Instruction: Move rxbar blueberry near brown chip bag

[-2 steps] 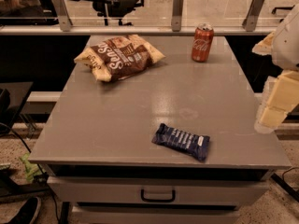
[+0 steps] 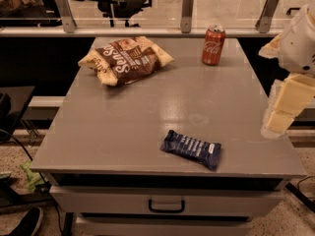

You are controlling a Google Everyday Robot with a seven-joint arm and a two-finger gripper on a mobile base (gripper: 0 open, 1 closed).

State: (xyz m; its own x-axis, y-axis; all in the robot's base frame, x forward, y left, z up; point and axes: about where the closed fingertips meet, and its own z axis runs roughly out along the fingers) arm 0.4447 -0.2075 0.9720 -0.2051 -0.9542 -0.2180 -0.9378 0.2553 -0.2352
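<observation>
The rxbar blueberry (image 2: 191,149), a flat dark navy bar with white lettering, lies on the grey table top (image 2: 128,132) near the front edge, right of centre. The brown chip bag (image 2: 126,59), crinkled with tan-yellow edges, lies at the far left of the table. My gripper (image 2: 284,108), cream-coloured, hangs at the right edge of the view, over the table's right edge. It is well to the right of the bar, above it, and holds nothing that I can see.
A red cola can (image 2: 213,44) stands upright at the far right of the table. A drawer with a handle (image 2: 166,206) sits under the front edge. A railing (image 2: 185,10) runs behind the table.
</observation>
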